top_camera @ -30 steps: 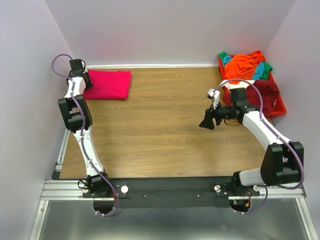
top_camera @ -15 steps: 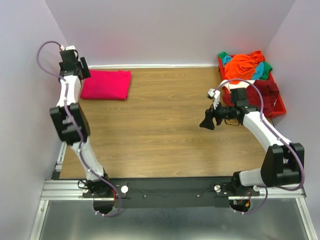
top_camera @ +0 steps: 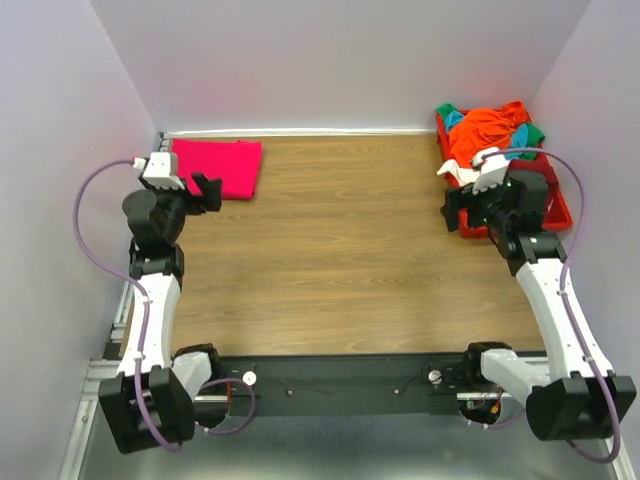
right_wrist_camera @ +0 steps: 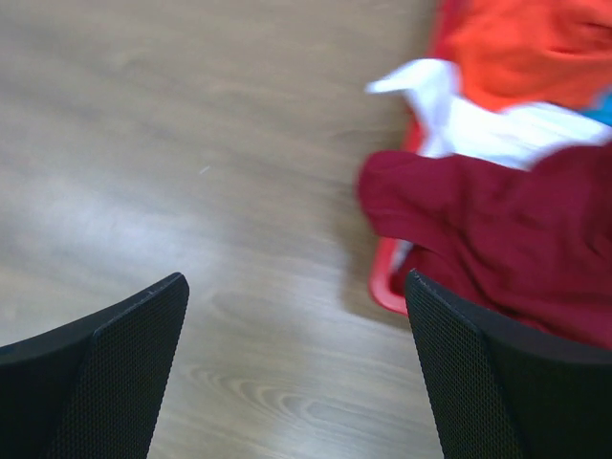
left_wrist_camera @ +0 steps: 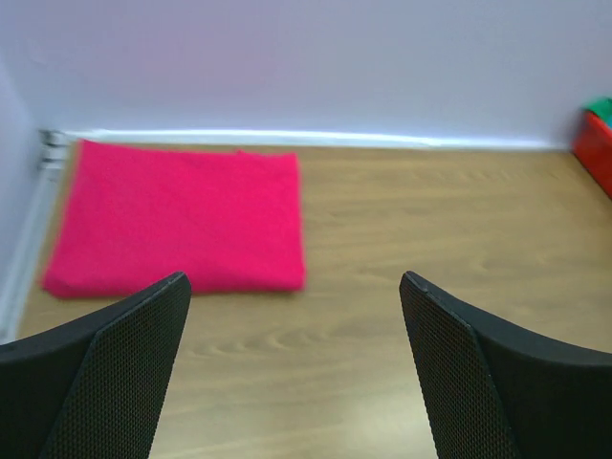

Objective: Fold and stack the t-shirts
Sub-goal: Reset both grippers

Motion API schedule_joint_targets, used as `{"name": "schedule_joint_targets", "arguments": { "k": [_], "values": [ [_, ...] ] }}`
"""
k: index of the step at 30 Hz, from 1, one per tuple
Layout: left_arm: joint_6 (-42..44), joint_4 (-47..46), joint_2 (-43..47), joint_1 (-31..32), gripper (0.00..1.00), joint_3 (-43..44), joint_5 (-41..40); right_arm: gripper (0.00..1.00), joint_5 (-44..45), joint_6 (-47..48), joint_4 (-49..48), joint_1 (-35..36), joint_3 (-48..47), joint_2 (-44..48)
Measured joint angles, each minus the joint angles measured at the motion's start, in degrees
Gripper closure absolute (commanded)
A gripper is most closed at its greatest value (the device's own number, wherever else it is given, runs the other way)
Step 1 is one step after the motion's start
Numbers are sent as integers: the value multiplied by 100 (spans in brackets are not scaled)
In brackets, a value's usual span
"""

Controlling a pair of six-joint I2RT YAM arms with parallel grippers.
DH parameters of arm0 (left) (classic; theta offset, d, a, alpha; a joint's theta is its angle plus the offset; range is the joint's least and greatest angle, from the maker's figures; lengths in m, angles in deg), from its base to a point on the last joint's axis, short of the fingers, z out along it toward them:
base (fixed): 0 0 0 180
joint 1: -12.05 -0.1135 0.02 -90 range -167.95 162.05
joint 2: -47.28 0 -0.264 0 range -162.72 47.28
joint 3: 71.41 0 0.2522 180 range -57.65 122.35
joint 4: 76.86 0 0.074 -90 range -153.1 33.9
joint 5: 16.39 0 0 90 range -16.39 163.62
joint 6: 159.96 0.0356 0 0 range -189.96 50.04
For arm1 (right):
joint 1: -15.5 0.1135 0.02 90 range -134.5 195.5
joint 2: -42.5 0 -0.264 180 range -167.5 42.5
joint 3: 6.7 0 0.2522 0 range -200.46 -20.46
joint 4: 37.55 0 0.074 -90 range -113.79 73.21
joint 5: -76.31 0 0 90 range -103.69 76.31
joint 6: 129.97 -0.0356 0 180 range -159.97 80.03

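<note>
The right gripper (right_wrist_camera: 295, 287) is hanging spread wide and empty — the maroon shirt (right_wrist_camera: 497, 229) is lying just ahead to its right, spilling over the bin (right_wrist_camera: 387, 287).

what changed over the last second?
Left gripper, open and empty, pulled back from the far-left corner to just off the near edge of the folded pink shirt. Right gripper, also open, swung right from mid-table to the red bin, above the maroon shirt. Pink shirt and the bin's pile stayed put; nothing grasped or released.
</note>
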Motion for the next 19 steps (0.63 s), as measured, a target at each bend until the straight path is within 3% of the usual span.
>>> {"name": "schedule_joint_targets", "arguments": {
  "k": [4, 9, 13, 19],
  "values": [
    [13, -103, 737, 356, 2, -728, 511, 0, 1128, -1082, -278, -7, -111, 341],
    [577, -74, 1932, 1403, 2, -1093, 280, 0, 2017, -2070, -365, -11, -120, 337],
    [828, 26, 2363, 1679, 2, -1163, -133, 0, 2483, -2385, -367, -11, -105, 330],
    [962, 232, 2243, 1718, 2, -1161, -468, 0, 2787, -2376, -382, -11, 66, 332]
  ]
}}
